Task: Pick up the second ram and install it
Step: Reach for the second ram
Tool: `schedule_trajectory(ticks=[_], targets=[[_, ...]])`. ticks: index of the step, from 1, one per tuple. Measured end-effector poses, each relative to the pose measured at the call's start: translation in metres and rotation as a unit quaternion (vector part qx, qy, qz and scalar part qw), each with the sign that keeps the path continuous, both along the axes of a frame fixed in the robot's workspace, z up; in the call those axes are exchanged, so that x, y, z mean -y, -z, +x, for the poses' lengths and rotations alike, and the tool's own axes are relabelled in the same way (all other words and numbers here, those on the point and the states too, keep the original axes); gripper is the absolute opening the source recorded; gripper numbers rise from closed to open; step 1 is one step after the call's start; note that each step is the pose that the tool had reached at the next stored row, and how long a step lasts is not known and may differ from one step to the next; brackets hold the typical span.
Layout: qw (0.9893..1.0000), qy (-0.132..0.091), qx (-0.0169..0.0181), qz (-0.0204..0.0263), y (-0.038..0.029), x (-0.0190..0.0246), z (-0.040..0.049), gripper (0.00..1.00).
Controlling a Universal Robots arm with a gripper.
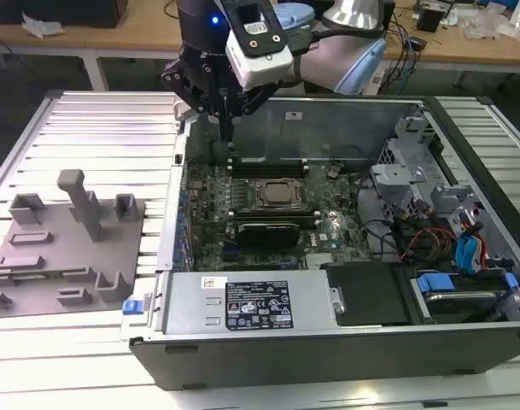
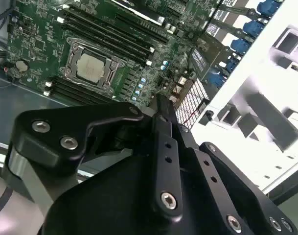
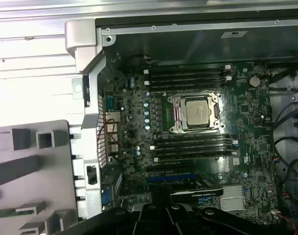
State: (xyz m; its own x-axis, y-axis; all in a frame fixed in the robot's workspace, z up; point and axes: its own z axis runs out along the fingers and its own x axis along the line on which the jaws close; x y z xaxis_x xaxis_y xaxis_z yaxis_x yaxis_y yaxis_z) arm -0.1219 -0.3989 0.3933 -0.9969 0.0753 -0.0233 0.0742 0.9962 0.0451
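Second ram [image 3: 4, 213]: thin green stick lying in a slot of the grey holder [image 1: 72, 256], on the slatted table outside the open computer case [image 1: 328, 359], toward the exterior view's left. Nearest inside the case is the power supply [image 1: 251, 303]. Beyond it, the processor socket [image 1: 281, 195] sits between dark memory slots [image 1: 268, 165]. Farthest back, the gripper [image 1: 228, 132] hangs over the board's rear corner, fingers drawn together, nothing visible between them, well apart from the ram.
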Motion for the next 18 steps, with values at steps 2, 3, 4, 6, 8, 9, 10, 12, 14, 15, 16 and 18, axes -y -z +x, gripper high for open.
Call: schedule_trajectory(ticks=[2, 3, 4, 6, 8, 9, 10, 12, 14, 15, 16, 18], targets=[[1.0000, 0.000, 0.0000, 0.0000, 0.0000, 0.0000, -0.0057, 0.11], [1.0000, 0.000, 0.0000, 0.0000, 0.0000, 0.0000, -0.0114, 0.11], [1.0000, 0.000, 0.0000, 0.0000, 0.0000, 0.0000, -0.0139, 0.11], [1.0000, 0.000, 0.0001, 0.0000, 0.0000, 0.0000, -0.0199, 0.11], [1.0000, 0.000, 0.0000, 0.0000, 0.0000, 0.0000, -0.0239, 0.11], [1.0000, 0.000, 0.0001, 0.0000, 0.0000, 0.0000, -0.0277, 0.11], [1.0000, 0.000, 0.0000, 0.0000, 0.0000, 0.0000, -0.0309, 0.11], [1.0000, 0.000, 0.0000, 0.0000, 0.0000, 0.0000, -0.0442, 0.11], [1.0000, 0.000, 0.0001, 0.0000, 0.0000, 0.0000, -0.0488, 0.11], [1.0000, 0.000, 0.0000, 0.0000, 0.0000, 0.0000, -0.0510, 0.11], [1.0000, 0.000, 0.0000, 0.0000, 0.0000, 0.0000, -0.0529, 0.11], [1.0000, 0.000, 0.0000, 0.0000, 0.0000, 0.0000, -0.0564, 0.11]])
